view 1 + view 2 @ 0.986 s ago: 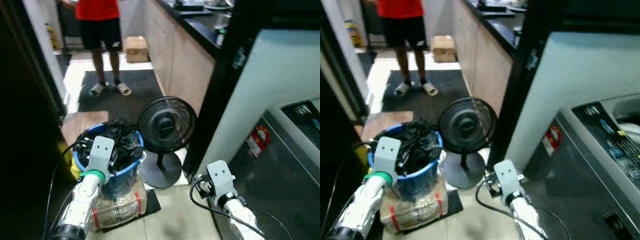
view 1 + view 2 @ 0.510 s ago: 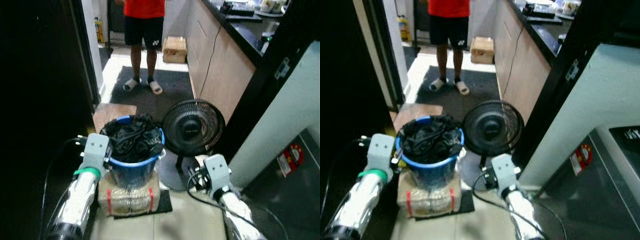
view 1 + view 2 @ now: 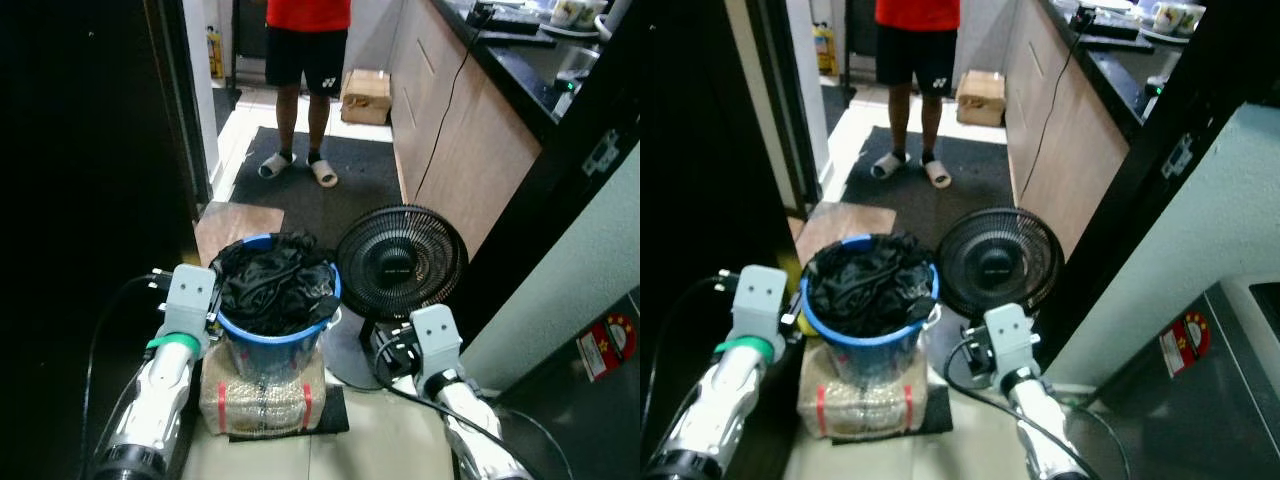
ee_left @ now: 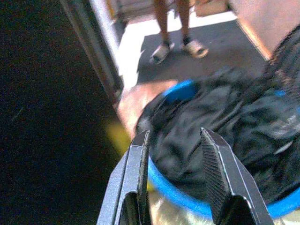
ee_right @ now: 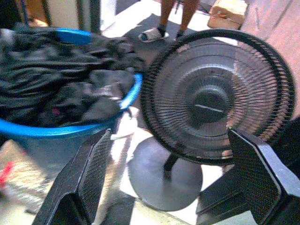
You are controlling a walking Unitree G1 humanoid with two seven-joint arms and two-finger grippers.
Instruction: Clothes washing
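Observation:
A blue bucket (image 3: 285, 343) heaped with dark clothes (image 3: 272, 285) stands on a sack (image 3: 262, 392) on the floor ahead of me. My left arm (image 3: 168, 385) reaches up beside the bucket's left side. In the left wrist view my left gripper (image 4: 174, 133) is open just short of the bucket's rim (image 4: 174, 93), with the dark clothes (image 4: 220, 117) beyond its fingertips. My right arm (image 3: 450, 385) is raised at the foot of a black fan (image 3: 401, 264). My right gripper (image 5: 169, 134) is wide open facing the fan (image 5: 216, 96), with the bucket (image 5: 56, 129) off to one side.
A person in a red shirt and black shorts (image 3: 305, 60) stands on a dark mat (image 3: 320, 195) in the passage beyond. A cardboard box (image 3: 365, 95) lies by the wooden cabinets (image 3: 470, 130). A dark door (image 3: 90, 180) closes the left; a pale appliance with a red sticker (image 3: 612, 340) stands at right.
The whole view has swung left: the washing machine has slid off to the right, and the bucket and fan now sit near the middle. Both arms keep their raised pose.

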